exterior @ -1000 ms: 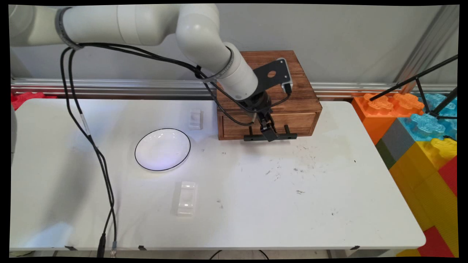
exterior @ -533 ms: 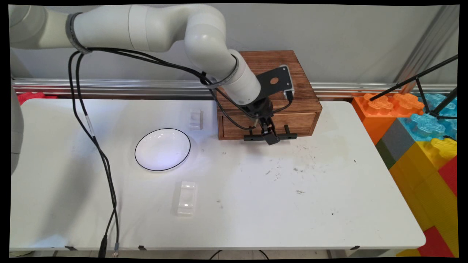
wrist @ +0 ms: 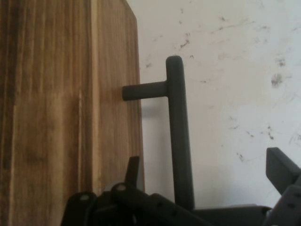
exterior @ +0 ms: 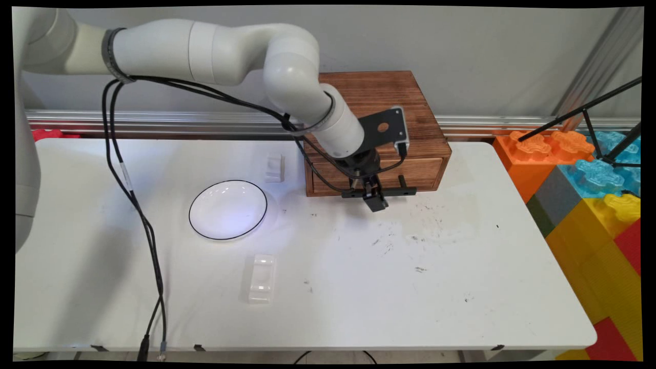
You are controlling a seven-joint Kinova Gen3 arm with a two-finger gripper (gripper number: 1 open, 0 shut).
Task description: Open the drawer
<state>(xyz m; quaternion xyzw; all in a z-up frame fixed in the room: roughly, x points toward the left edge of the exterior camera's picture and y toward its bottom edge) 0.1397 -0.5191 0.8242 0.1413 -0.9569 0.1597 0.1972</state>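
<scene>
- Pincer (exterior: 375,200) of a white arm is seen lowered at the front of a wooden drawer box (exterior: 389,102), which stands at the far edge of the white worktop (exterior: 359,287).
- Across the drawer front (exterior: 420,171), a black bar handle (exterior: 405,191) is mounted on two short posts.
- From the hand camera, the handle (wrist: 178,141) is shown running between the two fingers, one finger (wrist: 131,172) against the wood side and the other (wrist: 282,167) well out on the far side.
- The pincer is therefore spread around the bar; whether either finger touches it cannot be told, as the contact point is hidden by the linkage.
- The drawer appears to be closed or nearly so, though this is hard to judge from above.
- A white plate with a thin black rim (exterior: 228,209) lies left of the box, well apart from the pincer.
- One small clear plastic piece (exterior: 274,168) sits between plate and box, nearer the wall; a second, larger clear piece (exterior: 262,278) lies nearer the front edge.
- Black cables (exterior: 133,195) hang from the arm to the worktop's near edge.
- Large coloured toy bricks (exterior: 589,195) are stacked beyond the right end.
</scene>
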